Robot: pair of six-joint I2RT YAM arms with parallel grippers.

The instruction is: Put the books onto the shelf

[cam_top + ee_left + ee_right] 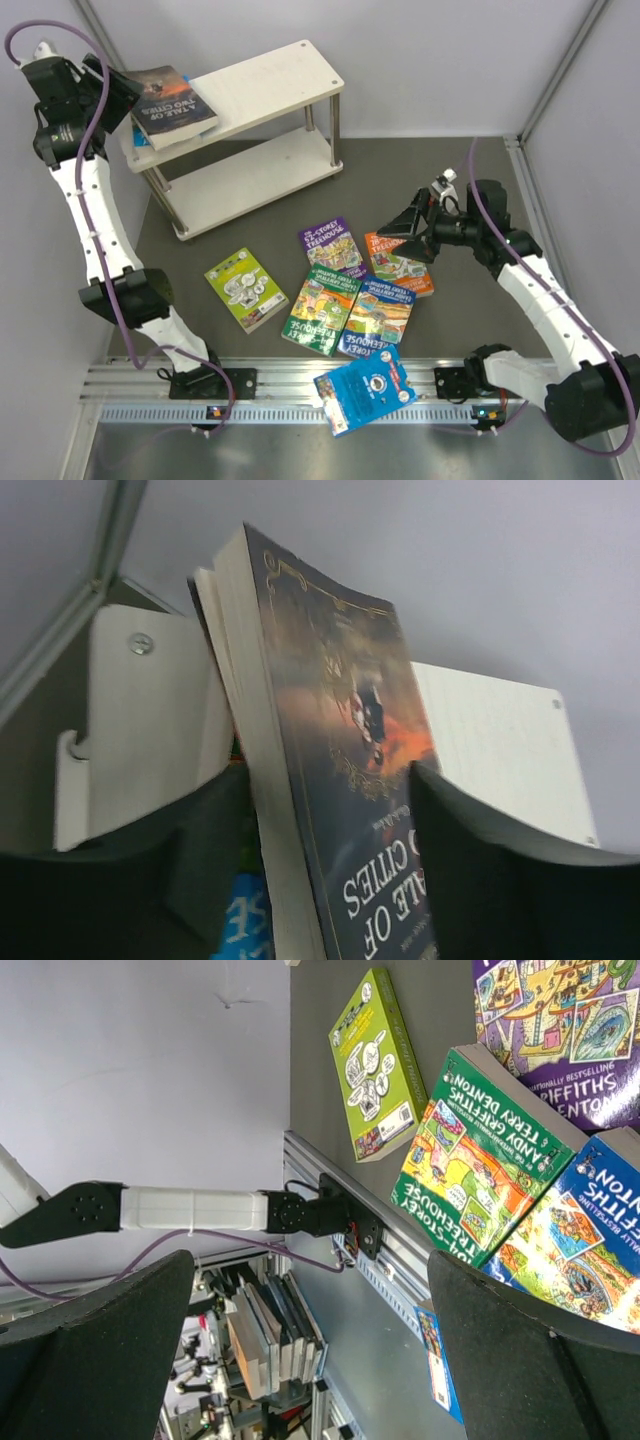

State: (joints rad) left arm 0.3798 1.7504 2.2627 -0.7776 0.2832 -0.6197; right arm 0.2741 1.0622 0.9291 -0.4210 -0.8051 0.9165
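Books: top view, dark book flat on shelf top board, left end; six on counter: lime-green, purple, orange, green, blue, bright blue across front rail. Left wrist: left claw open astride dark book, one finger clear of it. Right wrist: right claw wide open, empty, above counter books

1. The shelf, pale and two-tiered, stands upright.
2. The dark book lies on its top board's left end, perhaps atop a blue one.
3. Six colourful books lie scattered before it.
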